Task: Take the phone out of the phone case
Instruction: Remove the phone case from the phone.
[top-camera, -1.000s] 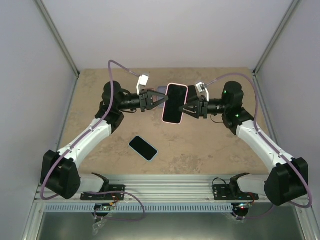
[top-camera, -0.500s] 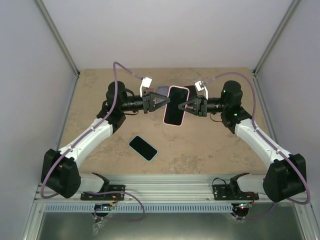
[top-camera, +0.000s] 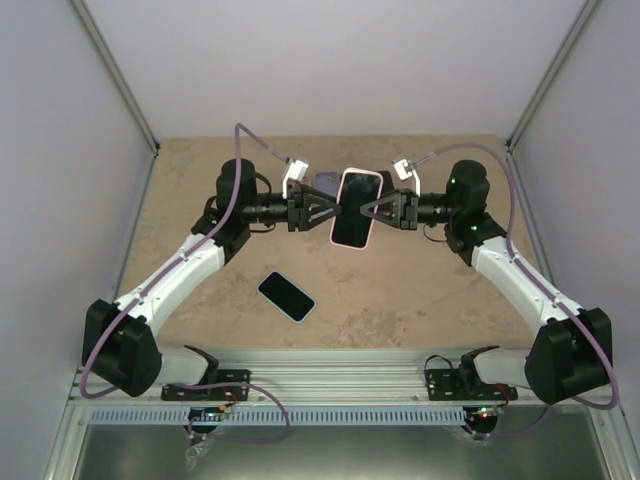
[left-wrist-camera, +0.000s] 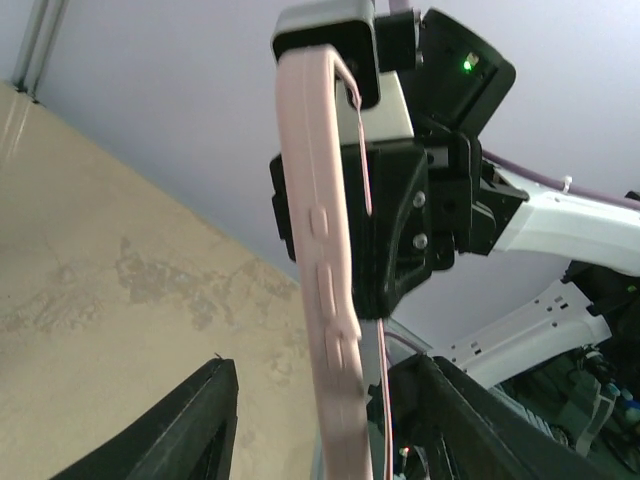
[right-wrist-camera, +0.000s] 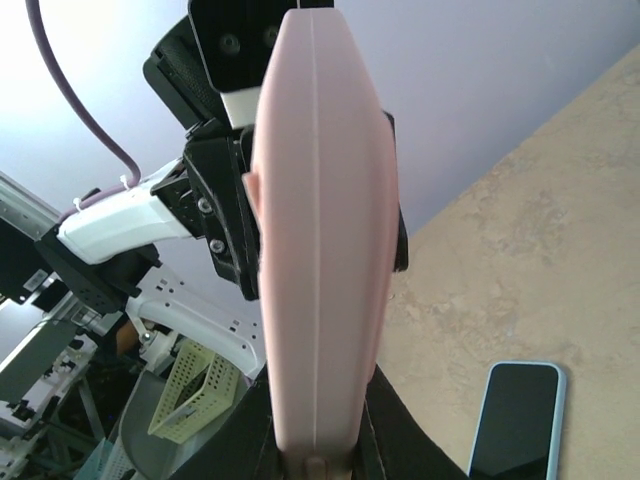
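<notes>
Grip has swapped since a second ago: right jaws were spread beside the pink phone case and are now clamped on its right long edge. Left jaws were pinched on the left edge and now stand parted, with the case edge between the fingers and a gap on each side. Case also sits a touch farther from the arm bases and is tilted about the same as before. It hangs in the air over the back-middle of the table, between the two wrists. Phone is seated in the case, dark screen toward the top camera, pink rim showing all round it. Left wrist view: case seen edge-on, side buttons visible, right jaws closed on its far side. Right wrist view: pink edge of the case fills the centre, jaws tight on it at the bottom. Second phone sits in a light-blue case, flat on the table, screen up, nearer the left arm and well apart from both jaws. Purple-grey thing lies on the table behind the left jaws, mostly hidden, can't tell what.
</notes>
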